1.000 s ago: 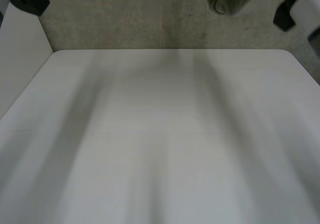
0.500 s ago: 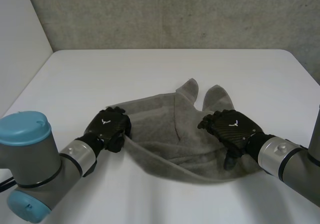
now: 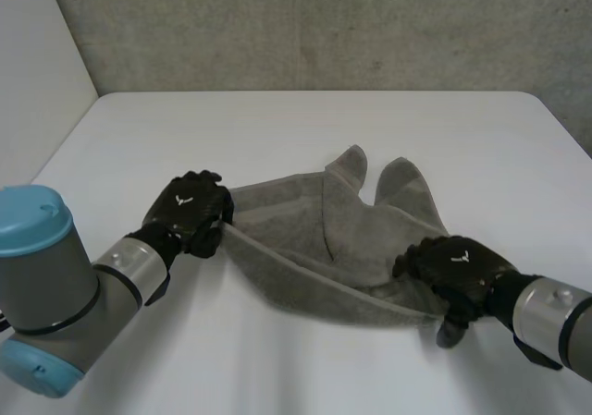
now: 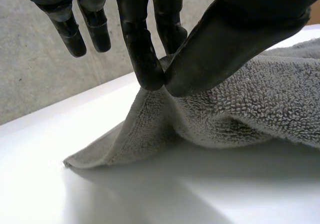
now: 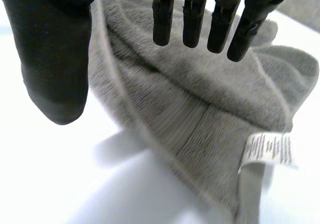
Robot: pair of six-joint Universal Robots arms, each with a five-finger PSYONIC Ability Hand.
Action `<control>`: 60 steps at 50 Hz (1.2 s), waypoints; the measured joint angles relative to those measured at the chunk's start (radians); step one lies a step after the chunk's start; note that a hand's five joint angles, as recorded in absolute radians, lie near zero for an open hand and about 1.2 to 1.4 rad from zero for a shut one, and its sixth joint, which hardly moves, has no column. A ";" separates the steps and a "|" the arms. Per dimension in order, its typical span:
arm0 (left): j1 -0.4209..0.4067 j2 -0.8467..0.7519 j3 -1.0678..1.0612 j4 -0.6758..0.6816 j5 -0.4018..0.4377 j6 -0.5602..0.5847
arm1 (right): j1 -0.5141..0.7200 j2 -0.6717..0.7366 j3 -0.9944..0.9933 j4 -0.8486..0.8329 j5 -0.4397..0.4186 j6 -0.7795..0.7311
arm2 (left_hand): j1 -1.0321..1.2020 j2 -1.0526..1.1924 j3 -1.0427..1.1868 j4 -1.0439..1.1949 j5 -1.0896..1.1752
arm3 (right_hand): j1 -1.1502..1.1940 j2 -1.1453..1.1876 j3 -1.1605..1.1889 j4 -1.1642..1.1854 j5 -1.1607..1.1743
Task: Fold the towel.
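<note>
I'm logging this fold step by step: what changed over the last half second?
The right hand slid back from the middle of the towel to its near right corner, fingers straight above the cloth. The left hand, pinching the left edge, drew it slightly outward and away. The towel's far end stayed put.

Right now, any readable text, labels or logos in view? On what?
White tag on the towel: printed lines, too small to read.
Back of the left hand: white emblem, no letters.
Back of the right hand: same emblem, no letters.
Nothing else.
</note>
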 measured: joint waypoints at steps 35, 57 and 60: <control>0.001 -0.116 0.137 -0.113 0.000 -0.061 | -0.058 0.198 -0.125 -0.185 0.060 0.056 | -0.474 -0.506 0.000 0.000 -0.506 | 0.927 0.900 0.000 0.000 0.907; -0.022 -0.229 0.167 0.032 -0.047 0.008 | -0.178 0.136 -0.137 -0.224 0.009 0.195 | -0.647 -0.650 0.000 0.000 -0.687 | 0.928 0.909 0.000 0.000 0.907; -0.024 -0.252 0.190 0.064 -0.068 0.039 | -0.197 0.136 -0.137 -0.223 0.007 0.194 | -0.653 -0.650 0.000 0.000 -0.688 | 0.928 0.910 0.000 0.000 0.907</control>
